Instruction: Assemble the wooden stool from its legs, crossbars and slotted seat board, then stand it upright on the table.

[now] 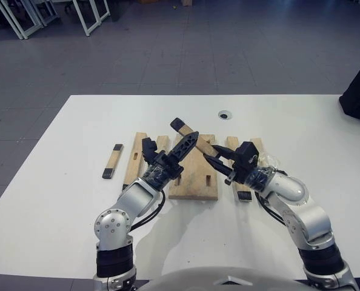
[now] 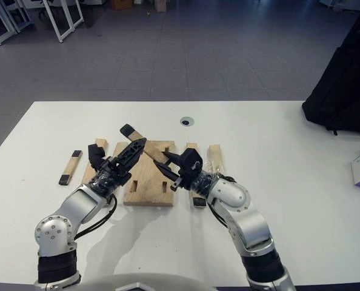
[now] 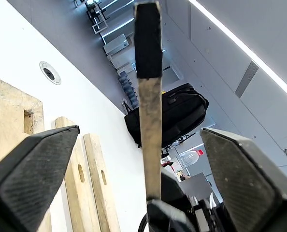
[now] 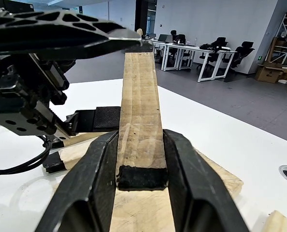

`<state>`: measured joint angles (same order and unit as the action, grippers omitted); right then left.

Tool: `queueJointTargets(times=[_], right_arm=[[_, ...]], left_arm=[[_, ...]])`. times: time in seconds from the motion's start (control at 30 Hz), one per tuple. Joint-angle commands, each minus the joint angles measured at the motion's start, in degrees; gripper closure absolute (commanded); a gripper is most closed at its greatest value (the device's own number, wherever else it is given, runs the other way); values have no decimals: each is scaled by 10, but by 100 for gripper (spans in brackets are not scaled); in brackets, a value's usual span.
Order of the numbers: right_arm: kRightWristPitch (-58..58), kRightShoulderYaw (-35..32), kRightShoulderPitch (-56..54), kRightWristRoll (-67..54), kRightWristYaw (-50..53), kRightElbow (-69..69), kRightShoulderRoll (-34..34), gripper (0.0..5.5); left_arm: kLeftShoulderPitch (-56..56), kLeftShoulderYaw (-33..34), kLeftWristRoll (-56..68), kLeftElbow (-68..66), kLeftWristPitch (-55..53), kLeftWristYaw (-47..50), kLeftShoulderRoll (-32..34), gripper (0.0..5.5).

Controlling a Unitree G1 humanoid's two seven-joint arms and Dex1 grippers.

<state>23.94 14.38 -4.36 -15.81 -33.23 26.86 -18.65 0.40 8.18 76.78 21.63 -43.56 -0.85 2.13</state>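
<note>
Right wrist view: right hand (image 4: 140,145) clamps bar (image 4: 139,96), possibly leg.

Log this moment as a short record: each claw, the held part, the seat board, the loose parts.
right claw: shut on the wooden bar, gripping near its black end
wooden bar: raised, tilted over the seat board
left claw: open, fingers either side of the bar, clear of it
seat board: flat on the table, visible slots empty
loose parts: short black-tipped piece lying apart on the left; slats flanking the board
assembly: nothing joined yet
</note>
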Motion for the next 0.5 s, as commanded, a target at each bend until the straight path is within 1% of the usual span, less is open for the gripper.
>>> queueJointTargets(times=[0.03,0.2,0.27,0.5], right_arm=[[8,13,7,-1,-13,2,-13,421],[1,10,8,5,-18,-4,-24,421],[1,11,4,6,-26,-6,-33,421],[-1,12,0,3,-50,-9,-57,421]], left_arm=[[-2,3,16,-4,8,7,-6,88],[-2,11,35,-13,11,12,0,169],[0,8,32,-19,10,13,2,192],[-2,4,19,-31,14,19,1,318]])
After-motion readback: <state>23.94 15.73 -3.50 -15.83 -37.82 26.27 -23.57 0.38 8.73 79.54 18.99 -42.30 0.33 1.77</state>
